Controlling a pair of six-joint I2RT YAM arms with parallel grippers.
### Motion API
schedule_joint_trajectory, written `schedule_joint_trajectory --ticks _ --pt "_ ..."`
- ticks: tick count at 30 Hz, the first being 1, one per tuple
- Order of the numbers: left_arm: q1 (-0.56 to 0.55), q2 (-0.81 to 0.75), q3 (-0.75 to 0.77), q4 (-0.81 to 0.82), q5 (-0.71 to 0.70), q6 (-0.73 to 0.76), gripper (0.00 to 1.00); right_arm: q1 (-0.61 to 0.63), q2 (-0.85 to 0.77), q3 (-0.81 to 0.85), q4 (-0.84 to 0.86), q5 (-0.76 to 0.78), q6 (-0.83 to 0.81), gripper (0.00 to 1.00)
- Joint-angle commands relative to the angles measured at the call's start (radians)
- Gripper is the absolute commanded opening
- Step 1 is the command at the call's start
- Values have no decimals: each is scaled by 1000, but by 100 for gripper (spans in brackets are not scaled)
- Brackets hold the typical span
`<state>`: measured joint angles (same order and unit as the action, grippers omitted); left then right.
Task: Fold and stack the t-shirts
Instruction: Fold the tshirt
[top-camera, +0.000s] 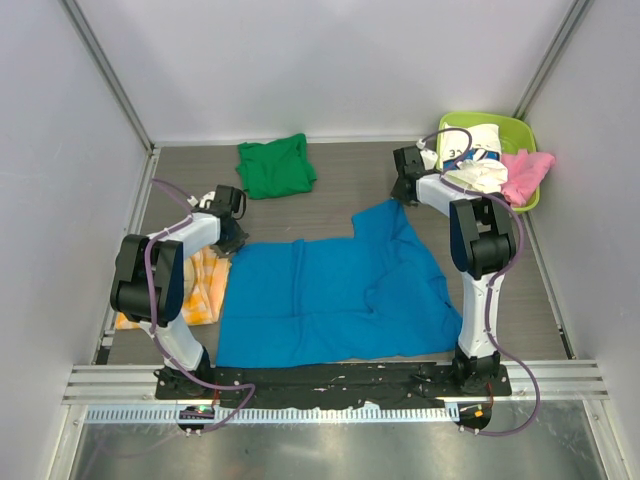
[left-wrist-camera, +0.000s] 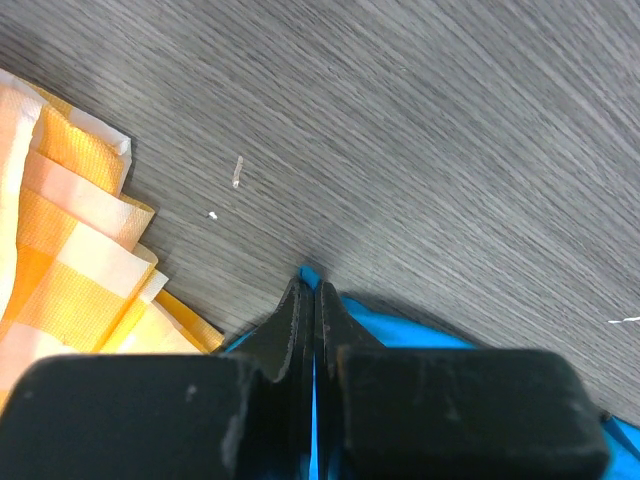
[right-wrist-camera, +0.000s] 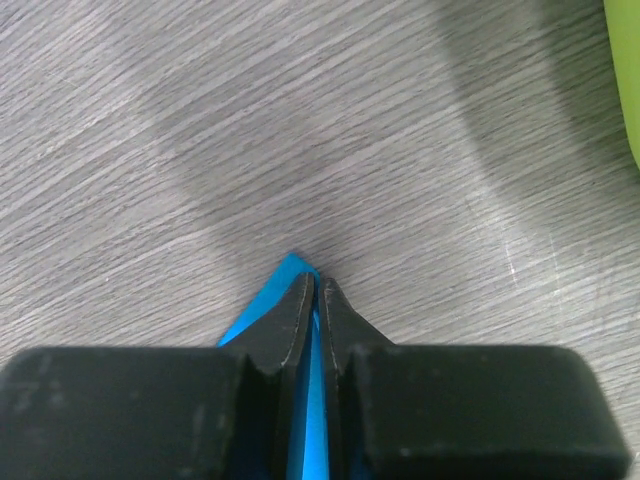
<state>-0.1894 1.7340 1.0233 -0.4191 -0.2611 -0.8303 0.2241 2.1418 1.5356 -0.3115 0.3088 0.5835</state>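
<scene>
A bright blue t-shirt (top-camera: 330, 295) lies spread flat across the middle of the table. My left gripper (top-camera: 232, 240) is at its far left corner, shut on a pinch of the blue cloth (left-wrist-camera: 420, 332); a blue tip shows past the left gripper (left-wrist-camera: 312, 284). At the far right corner my right gripper (top-camera: 404, 192) is shut on blue fabric (right-wrist-camera: 262, 305), which runs between the jaws of the right gripper (right-wrist-camera: 318, 284). A folded green t-shirt (top-camera: 276, 166) rests at the back. White (top-camera: 474, 158) and pink (top-camera: 524, 172) t-shirts sit in the bin.
A lime-green bin (top-camera: 524, 130) stands in the back right corner. An orange-yellow checked cloth (top-camera: 203, 285) lies at the left, partly under the blue shirt, and shows as the checked cloth (left-wrist-camera: 60, 260) beside my left fingers. White walls enclose the table.
</scene>
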Motion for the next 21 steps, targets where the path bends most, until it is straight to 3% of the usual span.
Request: schedule_joint_trajectory --ticks 1,2,10,21 --pt "4 -4 0 -50 -12 -1 0 -8 6 38 18 15 -8 8" --pt "4 -2 1 -53 -12 -1 0 -5 3 35 18 16 -7 1" --pt "5 -11 -5 -58 -21 0 0 -6 -37 -2 49 30 -10 1" --pt "5 -135 24 -116 -3 0 0 -6 -336 -138 74 68 -24 1"
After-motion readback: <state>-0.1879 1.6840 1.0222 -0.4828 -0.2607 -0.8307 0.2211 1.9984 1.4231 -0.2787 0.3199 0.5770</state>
